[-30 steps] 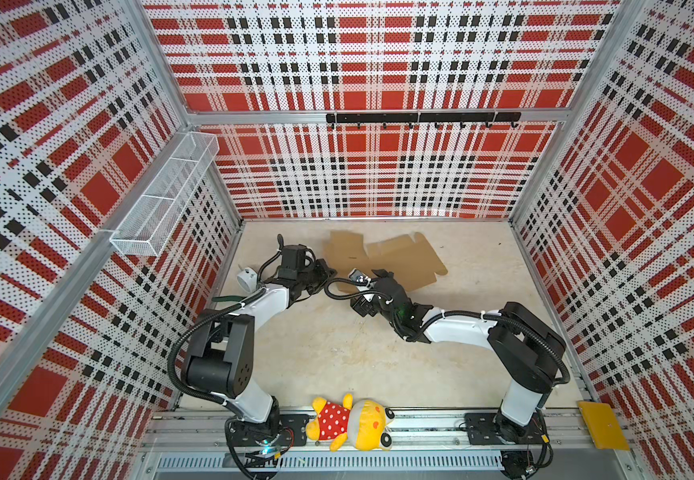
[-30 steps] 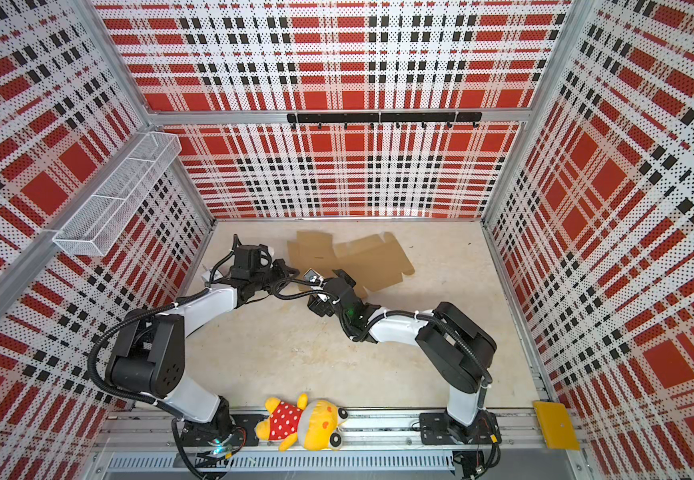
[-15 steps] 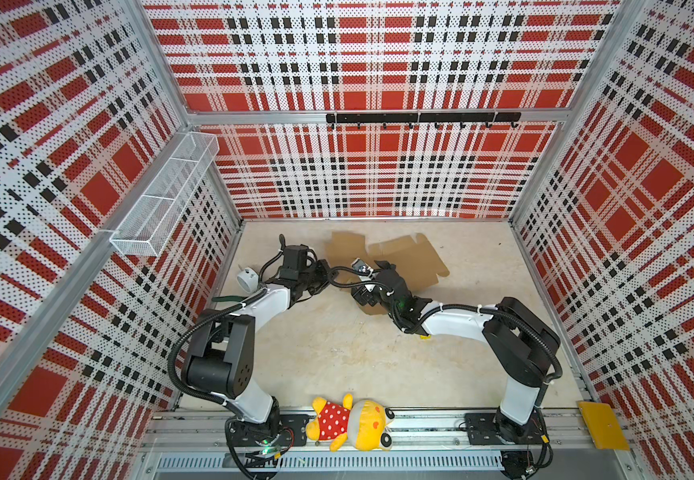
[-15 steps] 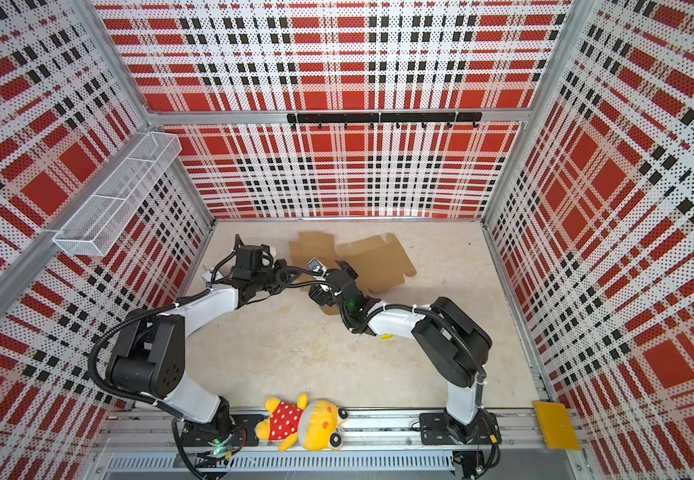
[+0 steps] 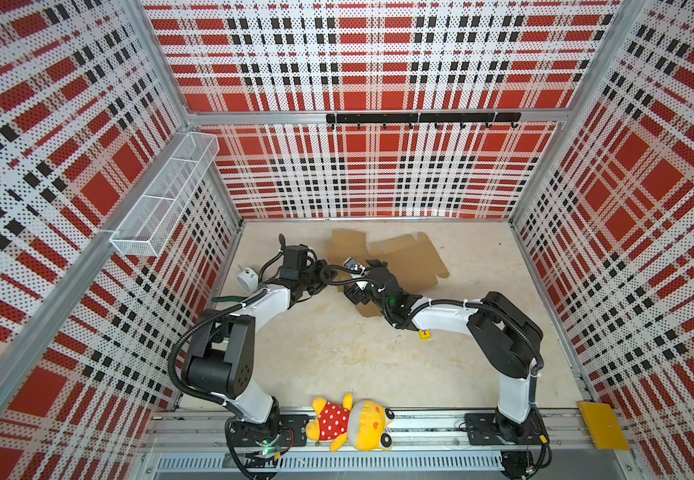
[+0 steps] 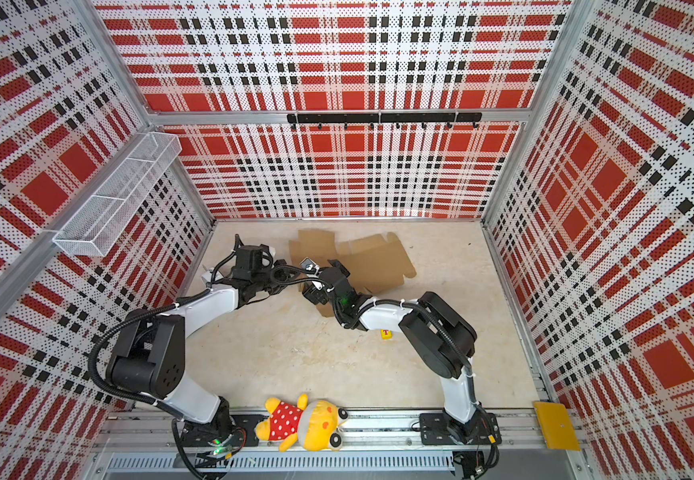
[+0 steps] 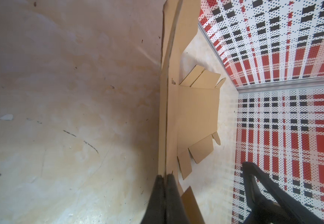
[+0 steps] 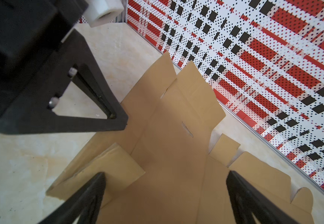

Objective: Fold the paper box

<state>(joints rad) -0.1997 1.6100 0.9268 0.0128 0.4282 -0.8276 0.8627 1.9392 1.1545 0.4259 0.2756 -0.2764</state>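
Both top views: the paper box (image 5: 407,259) is spread mostly flat on the tabletop (image 5: 337,353), reached by the left hand (image 5: 334,279) and the right hand (image 5: 362,281).
Left wrist: the left hand (image 7: 165,179) is pinched on a raised edge of the paper box (image 7: 198,116).
Right wrist: the right hand (image 8: 165,174) is spread wide, with nothing gripped; the paper box (image 8: 176,126) is seen below and ahead of it.
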